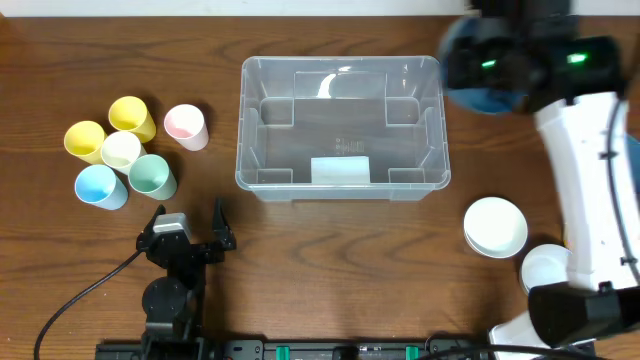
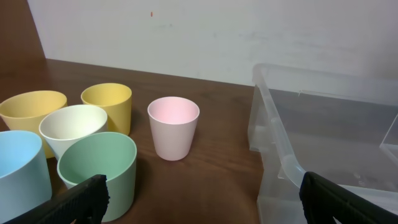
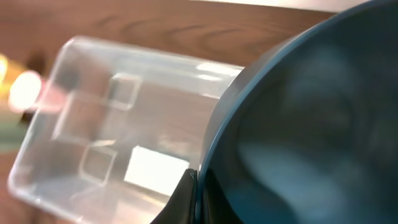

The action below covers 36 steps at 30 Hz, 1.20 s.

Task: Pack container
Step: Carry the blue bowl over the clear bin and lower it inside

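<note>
Barely started: clear rectangular plastic container [image 1: 242, 120] mid-table sits empty, right gripper [image 3: 196, 186] pinches the rim of a dark blue round bowl [image 3: 298, 124] by its far-right corner, left gripper [image 1: 188, 212] spread idle, pastel plastic cups [image 1: 120, 150] and white bowls [image 1: 495, 225] unpacked.

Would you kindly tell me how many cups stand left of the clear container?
6, clustered left of the container: outer yellow cup, rear yellow cup, cream cup, pink cup nearest the container, green cup and blue cup in front. None look hidden.
</note>
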### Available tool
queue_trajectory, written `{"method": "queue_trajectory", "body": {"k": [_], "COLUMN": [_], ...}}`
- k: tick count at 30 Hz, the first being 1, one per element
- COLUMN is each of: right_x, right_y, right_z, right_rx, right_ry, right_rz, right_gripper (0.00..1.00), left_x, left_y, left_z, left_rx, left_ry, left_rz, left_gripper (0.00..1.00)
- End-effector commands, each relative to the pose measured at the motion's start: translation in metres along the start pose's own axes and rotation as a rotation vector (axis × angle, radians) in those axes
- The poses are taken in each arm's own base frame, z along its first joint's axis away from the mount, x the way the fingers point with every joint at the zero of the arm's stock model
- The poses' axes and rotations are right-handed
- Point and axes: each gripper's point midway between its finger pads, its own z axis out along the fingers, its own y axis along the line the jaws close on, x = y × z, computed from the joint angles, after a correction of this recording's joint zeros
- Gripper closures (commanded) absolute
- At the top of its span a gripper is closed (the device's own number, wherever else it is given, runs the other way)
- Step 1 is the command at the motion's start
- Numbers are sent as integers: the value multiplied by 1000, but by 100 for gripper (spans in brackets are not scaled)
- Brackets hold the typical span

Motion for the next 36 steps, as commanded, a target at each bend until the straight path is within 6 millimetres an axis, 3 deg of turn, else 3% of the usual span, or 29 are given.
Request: {"method": "queue_trajectory", "body": {"k": [1,8,12,23,29,36], "right_x": [5,30,46,78,92,101], "right_y": [31,82,97,84,77,74], "right_z": [11,64,99,174,201,216], "right_rx": [51,102,95,202,221,229], "right_ry": [14,93,150,259,302,327], "right_rz": [-168,-303,-341,-382,-397,-400], "right_gripper": [99,99,99,99,99,99], "left_x": [19,19,19,19,19,19], "left_y": [4,4,4,4,4,4], "left_z": [2,2,2,2,2,2], "left_rx": [-12,-12,-12,-12,-12,-12], "left_ry": [51,51,51,51,51,51], "left_rz": [9,10,9,10,10,10], "left_gripper": [2,2,2,2,2,2]}}
